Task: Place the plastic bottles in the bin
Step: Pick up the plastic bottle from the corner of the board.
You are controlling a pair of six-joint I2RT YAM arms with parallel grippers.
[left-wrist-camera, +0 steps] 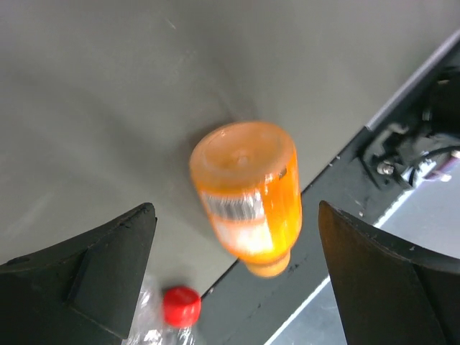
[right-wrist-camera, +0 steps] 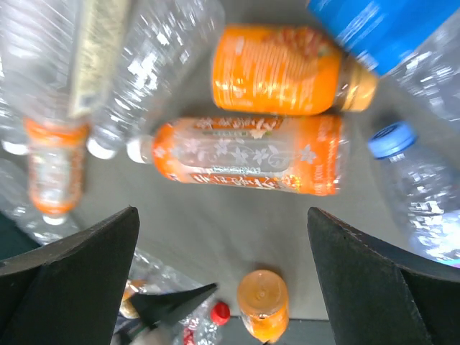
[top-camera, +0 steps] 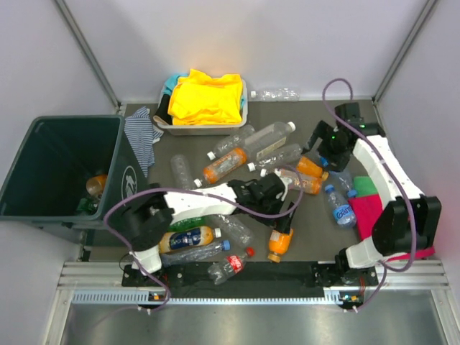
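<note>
The dark green bin (top-camera: 43, 162) stands at the far left with a few bottles inside. Several plastic bottles lie across the grey mat. My left gripper (top-camera: 279, 195) is open and empty, hovering above an orange bottle (top-camera: 280, 243) near the front edge. In the left wrist view that bottle (left-wrist-camera: 248, 194) sits between the open fingers (left-wrist-camera: 93, 277), beside a red cap (left-wrist-camera: 181, 305). My right gripper (top-camera: 327, 147) is open and empty above two orange bottles (right-wrist-camera: 248, 154) (right-wrist-camera: 280, 72). A blue-capped clear bottle (right-wrist-camera: 424, 201) lies to their right.
A white tray (top-camera: 205, 128) of yellow cloth is at the back. A striped cloth (top-camera: 144, 133) hangs by the bin. Pink (top-camera: 370, 214) and green (top-camera: 365, 185) cloths lie at the right. A clear bottle (top-camera: 277, 94) lies to the right of the tray.
</note>
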